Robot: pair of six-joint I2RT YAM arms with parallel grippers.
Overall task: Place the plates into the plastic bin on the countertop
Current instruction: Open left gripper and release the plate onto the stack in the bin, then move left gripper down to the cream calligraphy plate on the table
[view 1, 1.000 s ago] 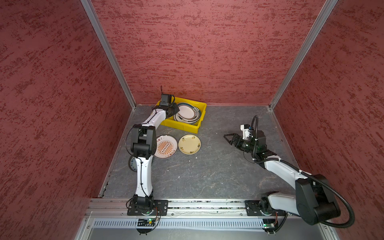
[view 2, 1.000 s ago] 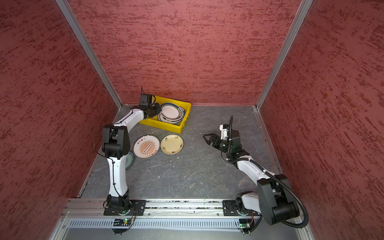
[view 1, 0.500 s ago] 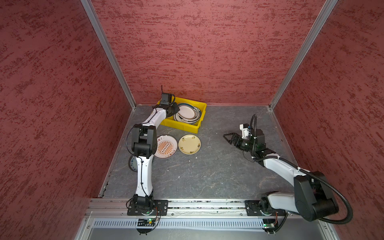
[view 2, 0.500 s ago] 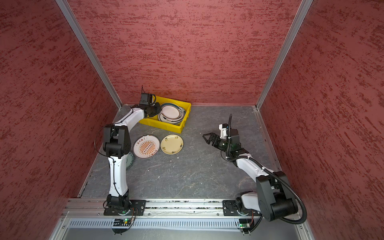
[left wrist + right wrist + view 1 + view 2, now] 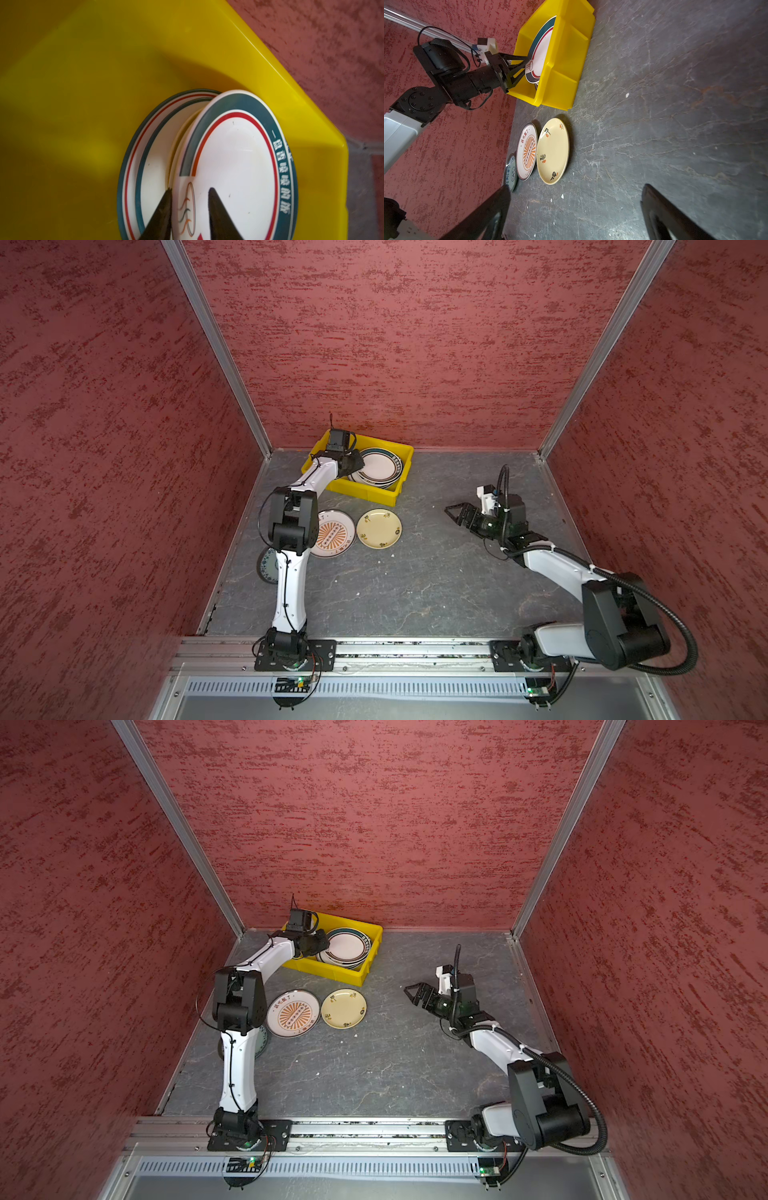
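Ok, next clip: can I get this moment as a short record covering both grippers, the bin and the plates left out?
left gripper: open, jaws astride the rim of the tilted green-rimmed plate in the plastic bin
right gripper: open, empty, above the countertop
bin contents: stack of plates, count unclear
on countertop: cream plate, orange sunburst plate, blue-patterned plate partly hidden by the left arm
task: not finished

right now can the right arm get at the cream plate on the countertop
Probably yes: the right claw is open and points toward the cream plate, with nothing standing between them on the countertop.
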